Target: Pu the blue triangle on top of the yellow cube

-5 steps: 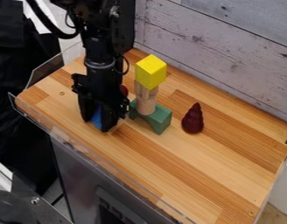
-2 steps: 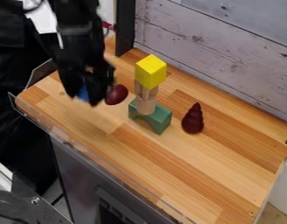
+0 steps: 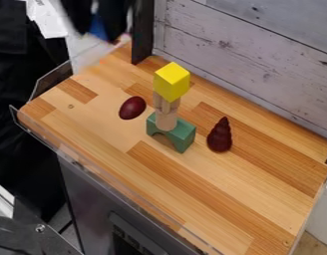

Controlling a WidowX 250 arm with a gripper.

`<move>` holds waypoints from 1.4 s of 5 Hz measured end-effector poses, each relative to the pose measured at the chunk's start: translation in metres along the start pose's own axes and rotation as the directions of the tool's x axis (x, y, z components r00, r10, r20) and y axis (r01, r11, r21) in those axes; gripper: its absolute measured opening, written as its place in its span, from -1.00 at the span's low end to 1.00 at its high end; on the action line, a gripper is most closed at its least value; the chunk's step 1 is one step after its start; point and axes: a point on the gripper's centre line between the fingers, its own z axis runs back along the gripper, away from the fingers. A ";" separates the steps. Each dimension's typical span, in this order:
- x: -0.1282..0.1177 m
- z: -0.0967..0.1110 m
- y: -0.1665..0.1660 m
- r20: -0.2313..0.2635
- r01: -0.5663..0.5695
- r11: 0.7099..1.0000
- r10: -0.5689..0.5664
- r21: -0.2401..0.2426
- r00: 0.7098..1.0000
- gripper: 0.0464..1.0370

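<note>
Because the yellow cube [image 3: 171,82] is perched at the top of a slender column of pale wooden pieces [image 3: 166,118], itself borne by a green arched block [image 3: 171,133], the greatest risk is judged to be a toppled stack. The blue triangular block [image 3: 97,28] is clasped by the black two-finger gripper [image 3: 98,32] at the upper left of the view, well apart from the cube, so a wide carry remains to be made. If the approach is made too low, the cube or column may be struck from the side and knocked off its narrow footing. If the block is pressed down hard or released off-centre, the cube may be tipped, or the block may slide off one edge. How the block is turned in the grip cannot be told, and should it be set down on a point or a slope, it would likely roll away. Were the stack to fall, the dark red egg-shaped piece [image 3: 132,107] or the dark red ridged cone [image 3: 220,135] could be hit on the wooden worktop [image 3: 213,184].
</note>
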 end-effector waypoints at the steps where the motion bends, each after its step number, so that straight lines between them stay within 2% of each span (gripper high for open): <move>1: 0.015 0.000 -0.017 -0.033 0.044 0.999 -0.045 -0.029 0.998 0.03; 2: 0.022 -0.011 -0.030 -0.072 0.089 0.995 -0.093 -0.051 0.993 0.03; 3: 0.023 -0.023 -0.038 -0.104 0.123 0.991 -0.127 -0.047 0.986 0.03; 4: 0.018 -0.038 -0.039 -0.164 0.128 0.991 -0.132 -0.034 0.978 0.03; 6: -0.001 -0.058 -0.037 -0.244 0.124 0.992 -0.124 -0.015 0.962 0.03; 7: -0.005 -0.062 -0.038 -0.252 0.124 0.992 -0.126 -0.025 0.959 0.03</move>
